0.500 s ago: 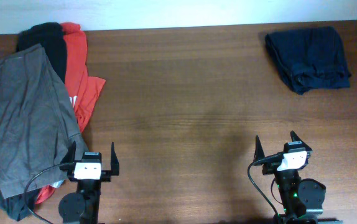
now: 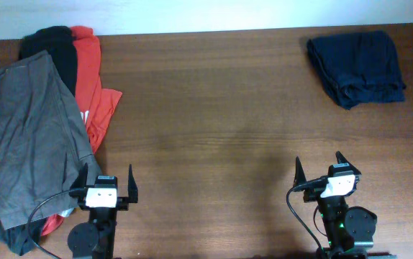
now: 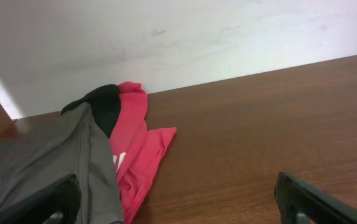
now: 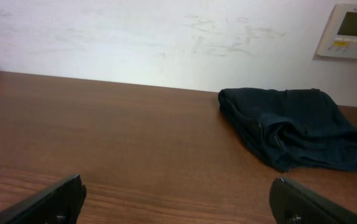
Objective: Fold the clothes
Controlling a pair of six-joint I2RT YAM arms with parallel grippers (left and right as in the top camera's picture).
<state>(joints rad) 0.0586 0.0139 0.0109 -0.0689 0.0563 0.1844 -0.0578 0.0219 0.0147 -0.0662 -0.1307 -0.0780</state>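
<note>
Both agape (low), left gripper (image 2: 107, 174), right gripper (image 2: 318, 162)

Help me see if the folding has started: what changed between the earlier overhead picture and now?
Nothing visibly changed. The left gripper and right gripper stay open and empty at the near edge. The grey shorts lie as before on the pile at the left, and the navy garment has not moved from the far right.

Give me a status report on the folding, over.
Left gripper, right gripper open, empty. Grey shorts unfolded at far left, overlapping red shirt and black garment. Nothing blocking.
</note>
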